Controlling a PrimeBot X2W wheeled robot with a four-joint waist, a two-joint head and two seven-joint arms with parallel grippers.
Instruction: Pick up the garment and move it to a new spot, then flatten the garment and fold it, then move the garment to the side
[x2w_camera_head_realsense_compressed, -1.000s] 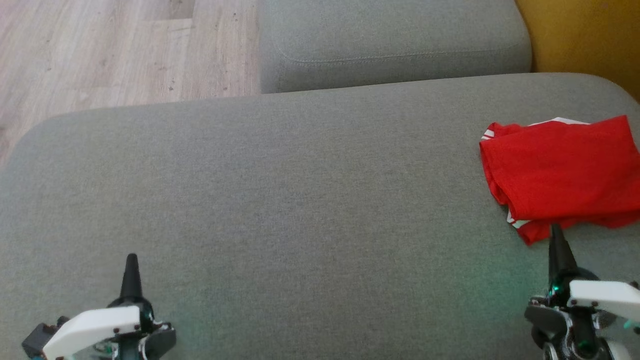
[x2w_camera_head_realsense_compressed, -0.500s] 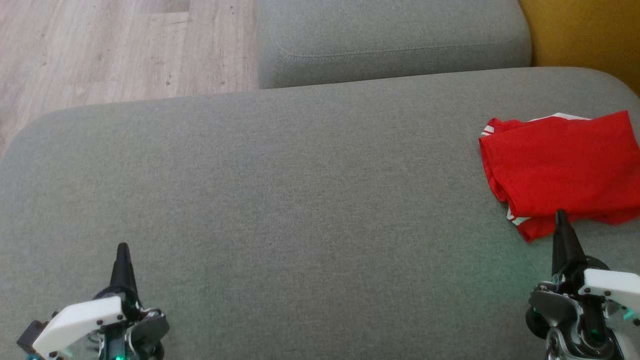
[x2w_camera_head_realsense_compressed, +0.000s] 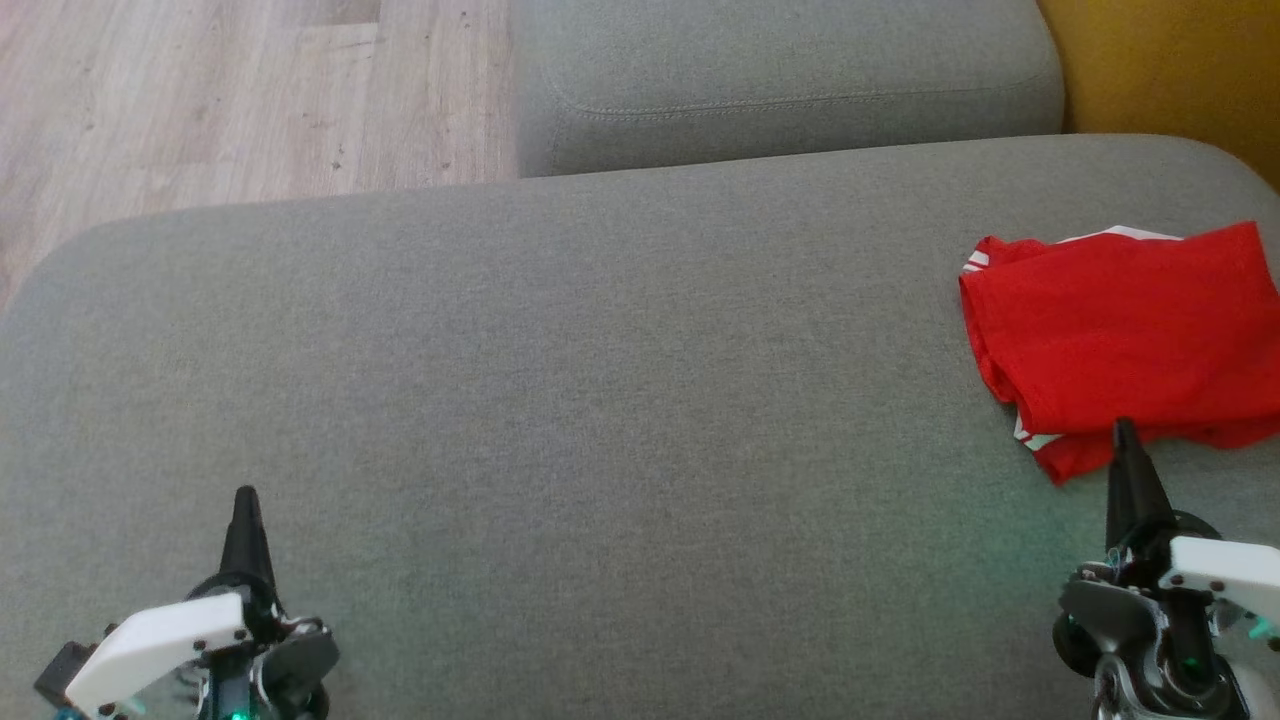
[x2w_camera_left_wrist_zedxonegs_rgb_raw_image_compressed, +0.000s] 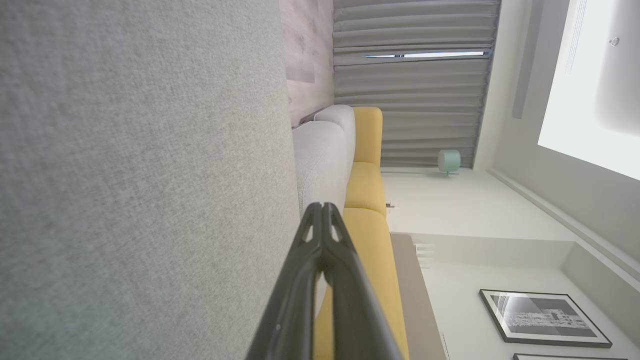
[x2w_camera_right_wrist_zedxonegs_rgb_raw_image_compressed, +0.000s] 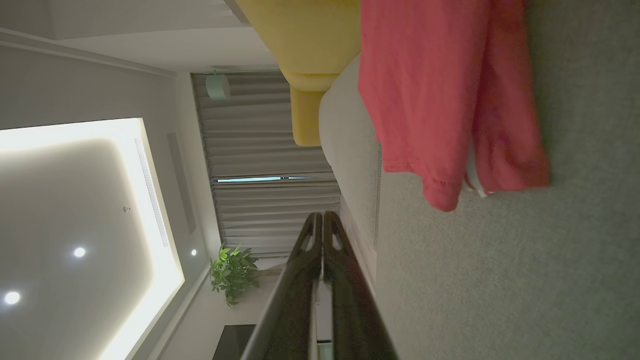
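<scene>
Grey cushion (x2w_camera_head_realsense_compressed: 600, 400) fabric is spreading across the head view. The garment (x2w_camera_head_realsense_compressed: 1120, 330), red with white trim, is lying on it in folded layers at my right, partly cut by the frame edge. Beyond the cushion, a second grey cushion (x2w_camera_head_realsense_compressed: 780, 80), a wood floor (x2w_camera_head_realsense_compressed: 200, 100) and a yellow sofa (x2w_camera_head_realsense_compressed: 1170, 70) are showing.

My left pincer (x2w_camera_head_realsense_compressed: 245, 497) is pointing forward at the lower left, well apart from the garment. My right pincer (x2w_camera_head_realsense_compressed: 1125, 428) is pointing at the garment's near hem, and in the head view its tip is overlapping the red cloth. The right wrist view is resolving this: a strip of grey cushion is separating the fingertips from the cloth, so no contact is occurring. Each wrist view is showing its two fingers pressed together with nothing between them.

The wrist views are also adding the room. From the left wrist, grey curtains (x2w_camera_left_wrist_zedxonegs_rgb_raw_image_compressed: 415, 75) and a framed picture (x2w_camera_left_wrist_zedxonegs_rgb_raw_image_compressed: 542, 317) are showing. From the right wrist, a potted plant (x2w_camera_right_wrist_zedxonegs_rgb_raw_image_compressed: 232, 272) and lit ceiling spots (x2w_camera_right_wrist_zedxonegs_rgb_raw_image_compressed: 79, 252) are showing.
</scene>
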